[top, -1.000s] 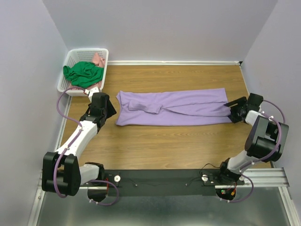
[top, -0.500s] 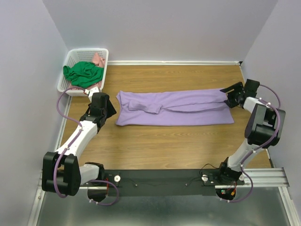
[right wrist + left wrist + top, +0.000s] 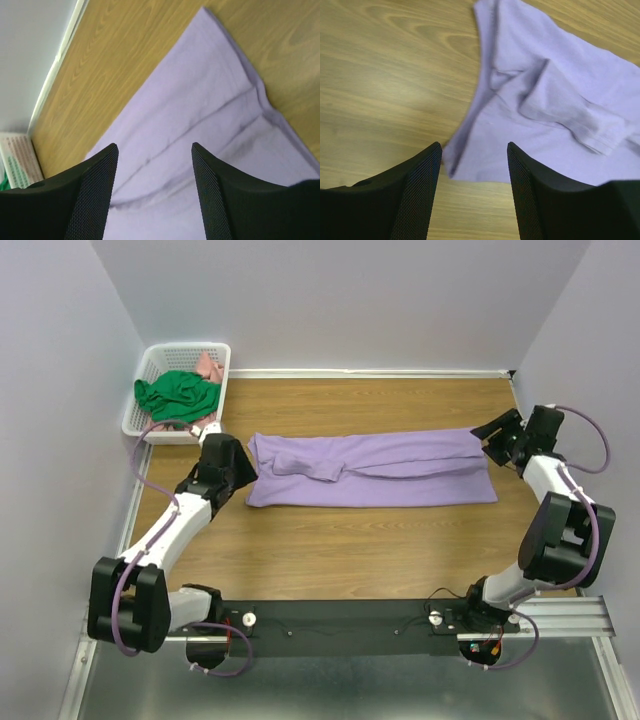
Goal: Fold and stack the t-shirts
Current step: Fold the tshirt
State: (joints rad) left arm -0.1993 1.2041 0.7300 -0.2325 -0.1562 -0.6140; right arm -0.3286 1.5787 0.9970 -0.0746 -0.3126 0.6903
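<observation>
A lavender t-shirt lies folded into a long band across the wooden table. My left gripper is open and empty at the shirt's left end; in the left wrist view the gripper hangs over the shirt's near left corner. My right gripper is open and empty at the shirt's far right corner; in the right wrist view the gripper is above the cloth. A green t-shirt and a pink one lie in the white basket.
The white basket stands at the table's far left corner, just behind my left arm. A wall borders the table at the back and on both sides. The black rail with the arm bases runs along the near edge.
My right gripper has moved from the shirt's near right corner back to its far right corner. My left gripper has shifted slightly right, closer to the shirt's left end. The shirt has not moved.
</observation>
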